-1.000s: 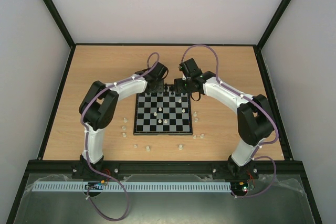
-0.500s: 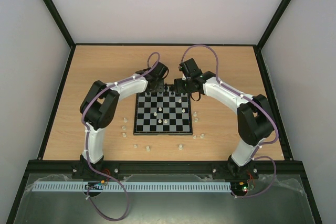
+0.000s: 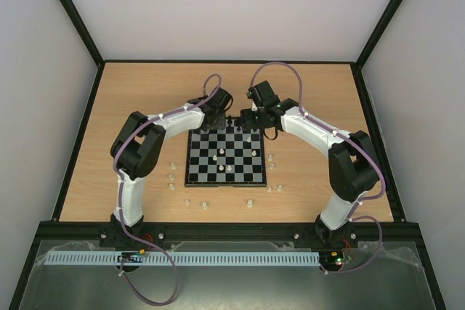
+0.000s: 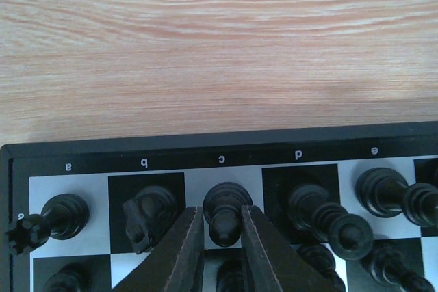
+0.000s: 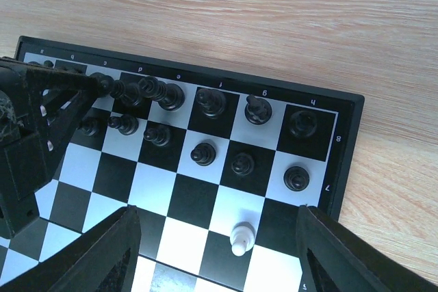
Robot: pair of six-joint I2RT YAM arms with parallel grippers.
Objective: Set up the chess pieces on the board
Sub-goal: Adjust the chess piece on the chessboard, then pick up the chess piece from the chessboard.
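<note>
At the 12 o'clock edge of the board (image 3: 225,183), the left fingers (image 4: 183,254) pinch a black bishop (image 4: 222,211) standing on the c-file back square. The black pieces (image 5: 211,102) fill most of their two ranks, so I judge that half nearly done. The white pieces (image 3: 205,205) mostly lie on the table (image 3: 145,92) at 4, 6 and 8 o'clock, with a few stray mid-board. The right fingers (image 5: 113,251) hang spread wide above the h-file side. Packed neighbours crowd the bishop.

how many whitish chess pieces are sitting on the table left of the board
3 tiny whitish plastic chess pieces, in a loose column left of the small black-and-white checked chessboard: far, middle, near. The left arm may hide more.
</note>
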